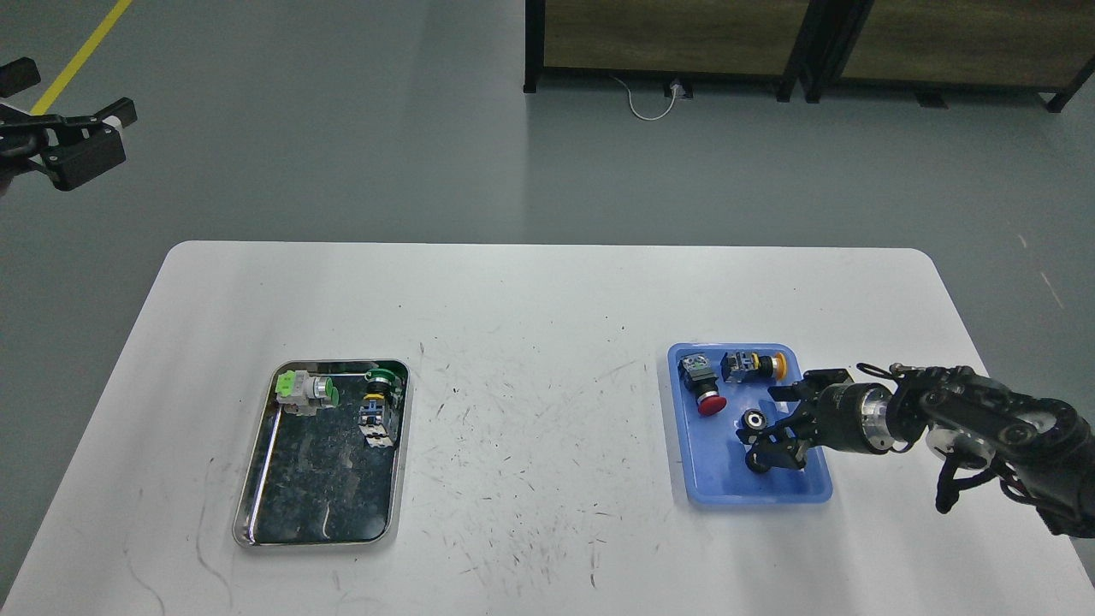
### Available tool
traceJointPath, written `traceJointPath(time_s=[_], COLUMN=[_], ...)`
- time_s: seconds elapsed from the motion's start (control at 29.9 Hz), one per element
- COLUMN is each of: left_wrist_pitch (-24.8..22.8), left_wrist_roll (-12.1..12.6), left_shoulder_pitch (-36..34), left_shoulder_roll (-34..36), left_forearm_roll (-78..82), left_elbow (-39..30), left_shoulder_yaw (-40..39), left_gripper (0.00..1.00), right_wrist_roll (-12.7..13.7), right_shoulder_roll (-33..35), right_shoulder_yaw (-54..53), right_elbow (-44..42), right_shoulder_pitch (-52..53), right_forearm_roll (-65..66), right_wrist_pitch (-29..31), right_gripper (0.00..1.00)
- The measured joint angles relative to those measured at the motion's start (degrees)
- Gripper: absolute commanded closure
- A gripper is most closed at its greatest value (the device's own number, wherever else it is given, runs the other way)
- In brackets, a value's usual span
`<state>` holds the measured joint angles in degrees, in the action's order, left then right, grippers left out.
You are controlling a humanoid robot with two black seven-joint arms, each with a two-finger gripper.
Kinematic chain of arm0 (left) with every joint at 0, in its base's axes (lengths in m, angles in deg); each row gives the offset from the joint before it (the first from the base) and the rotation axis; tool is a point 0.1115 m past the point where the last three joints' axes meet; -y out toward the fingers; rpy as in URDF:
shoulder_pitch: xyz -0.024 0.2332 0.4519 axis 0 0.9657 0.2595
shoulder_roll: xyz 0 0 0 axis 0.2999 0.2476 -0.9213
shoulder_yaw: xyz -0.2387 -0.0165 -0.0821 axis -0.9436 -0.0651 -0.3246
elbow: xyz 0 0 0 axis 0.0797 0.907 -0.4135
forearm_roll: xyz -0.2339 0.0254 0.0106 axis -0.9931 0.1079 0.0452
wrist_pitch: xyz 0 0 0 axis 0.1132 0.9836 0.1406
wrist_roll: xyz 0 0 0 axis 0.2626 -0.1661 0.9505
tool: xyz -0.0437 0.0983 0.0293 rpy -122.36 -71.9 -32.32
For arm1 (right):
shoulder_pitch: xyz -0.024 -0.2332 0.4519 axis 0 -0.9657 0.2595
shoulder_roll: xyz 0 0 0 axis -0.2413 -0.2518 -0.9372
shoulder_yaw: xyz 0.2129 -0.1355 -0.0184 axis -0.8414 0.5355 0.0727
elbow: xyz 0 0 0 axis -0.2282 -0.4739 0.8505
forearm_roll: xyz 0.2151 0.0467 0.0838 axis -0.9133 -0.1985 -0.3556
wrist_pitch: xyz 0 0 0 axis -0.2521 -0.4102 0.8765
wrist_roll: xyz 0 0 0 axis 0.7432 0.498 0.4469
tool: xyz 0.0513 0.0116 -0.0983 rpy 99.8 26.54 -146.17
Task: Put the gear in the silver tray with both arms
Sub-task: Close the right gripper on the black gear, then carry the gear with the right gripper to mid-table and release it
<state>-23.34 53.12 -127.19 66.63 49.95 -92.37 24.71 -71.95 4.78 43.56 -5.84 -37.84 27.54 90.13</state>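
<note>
The silver tray [257, 479] lies on the left of the white table and holds a green-and-white switch [305, 392] and a green, black and blue switch [379, 402] at its far end. My right gripper [770, 425] is open and low inside the blue plastic tray [753, 494], its fingers [789, 394] spread beside a small black round part [754, 419]. A red push button [703, 385] and a yellow-capped switch [753, 365] lie at the blue tray's far end. My left gripper [115, 133] hangs raised at the far left, off the table, open and empty.
The white table [547, 342] is scuffed between the two trays. Beyond its far edge is grey floor with a yellow line [81, 56] at the left and dark-framed wooden panels [676, 34] at the back.
</note>
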Motion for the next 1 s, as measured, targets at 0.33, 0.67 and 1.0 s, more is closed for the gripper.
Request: traceJointPath(time_s=[0.33,0.67,1.0], left_wrist_pitch=[-0.05,-0.05,-0.05], left_wrist_roll=[0.00,0.00,0.09], left_shoulder_pitch=[0.02,0.06,0.06], left_shoulder_roll=[0.73,1.31,1.34], left_forearm_roll=[0.00,0.00,0.00], left_elbow=[0.00,-0.01,-0.08], left_shoulder_yaw=[0.07,0.10,0.28], left_gripper=[0.02,0.02,0.02], right_wrist_roll=[0.12,0.31,-0.98], right_shoulder_roll=[0.21,0.47,6.76], right_shoulder_yaw=[-0.06,-0.12,-5.39], right_elbow=[0.39,0.53,7.56], right_shoulder_pitch=[0.11,0.14,2.56], right_forearm_roll=[0.09,0.09,0.45], right_wrist_pitch=[1.75,4.49,7.30], right_gripper=[0.69,0.81,0.77])
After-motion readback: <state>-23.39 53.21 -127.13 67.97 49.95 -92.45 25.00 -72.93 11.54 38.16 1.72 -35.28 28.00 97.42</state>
